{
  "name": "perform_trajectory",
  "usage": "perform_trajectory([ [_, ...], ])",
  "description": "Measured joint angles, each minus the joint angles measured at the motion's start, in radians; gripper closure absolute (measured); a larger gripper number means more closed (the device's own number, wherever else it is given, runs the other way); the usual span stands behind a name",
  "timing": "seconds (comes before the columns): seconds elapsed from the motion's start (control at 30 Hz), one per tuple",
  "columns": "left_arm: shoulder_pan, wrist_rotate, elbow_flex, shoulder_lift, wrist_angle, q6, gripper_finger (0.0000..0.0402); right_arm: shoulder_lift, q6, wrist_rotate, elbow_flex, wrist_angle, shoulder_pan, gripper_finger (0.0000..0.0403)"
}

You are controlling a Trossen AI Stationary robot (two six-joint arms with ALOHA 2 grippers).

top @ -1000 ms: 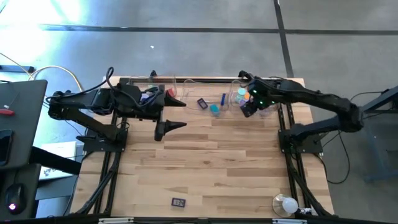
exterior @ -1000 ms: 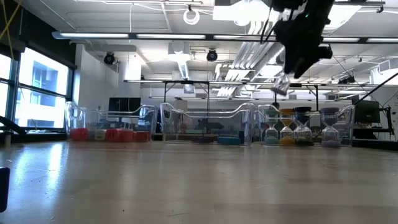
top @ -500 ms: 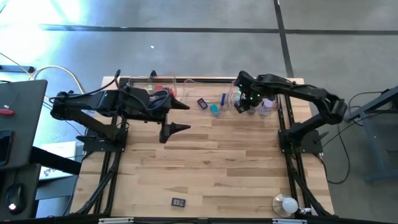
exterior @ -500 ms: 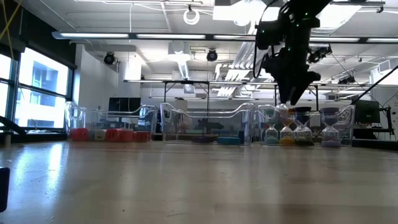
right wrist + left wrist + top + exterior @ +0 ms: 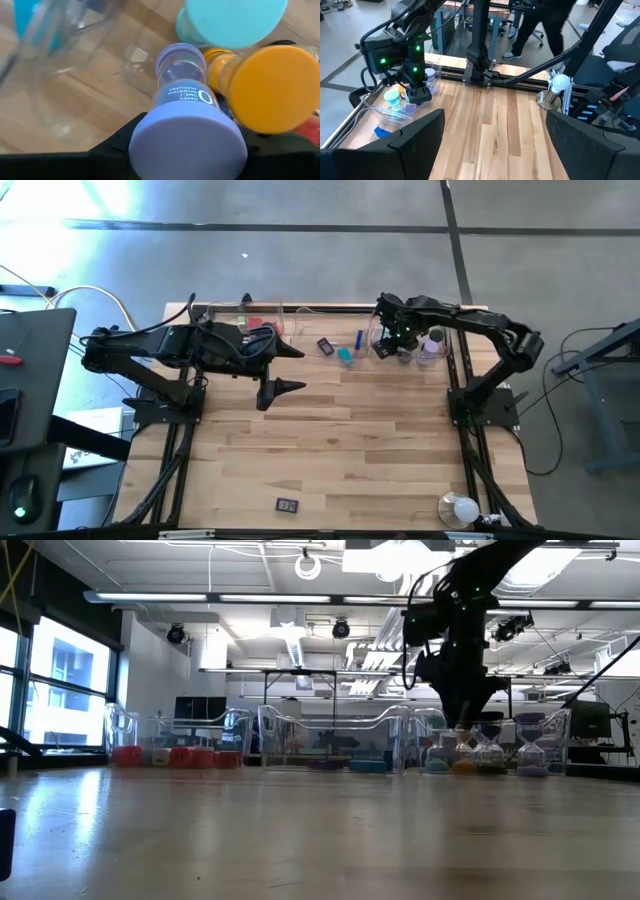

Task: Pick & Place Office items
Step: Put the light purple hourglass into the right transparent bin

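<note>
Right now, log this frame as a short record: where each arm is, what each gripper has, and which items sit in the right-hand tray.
right gripper: lowered into the clear tray at the table's far right, shut on a lilac sand timer
beside it in tray: orange timer, teal timer
left gripper: open, empty, above the table just left of its middle
in the middle clear tray: blue stick, teal block

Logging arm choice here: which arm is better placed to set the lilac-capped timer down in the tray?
The right. The right gripper already holds the lilac-capped timer over the clear tray beside the orange and teal ones. The left gripper waits open, away from that tray.
</note>
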Motion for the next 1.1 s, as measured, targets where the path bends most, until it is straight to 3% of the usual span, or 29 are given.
perform_trajectory([
  [0.2, 0.000, 0.001, 0.000, 0.000, -0.001, -0.014, 0.0063, 0.040, -0.001, 0.006, 0.000, 0.002, -0.017, 0.0231],
  [0.53, 0.000, 0.002, 0.000, 0.000, -0.024, -0.024, 0.0063, 0.048, 0.009, -0.049, 0.000, 0.061, -0.013, 0.0177],
  [1.1, 0.000, -0.001, 0.000, 0.000, -0.023, 0.000, 0.0063, -0.016, 0.045, -0.022, 0.000, 0.023, -0.026, 0.0171],
])
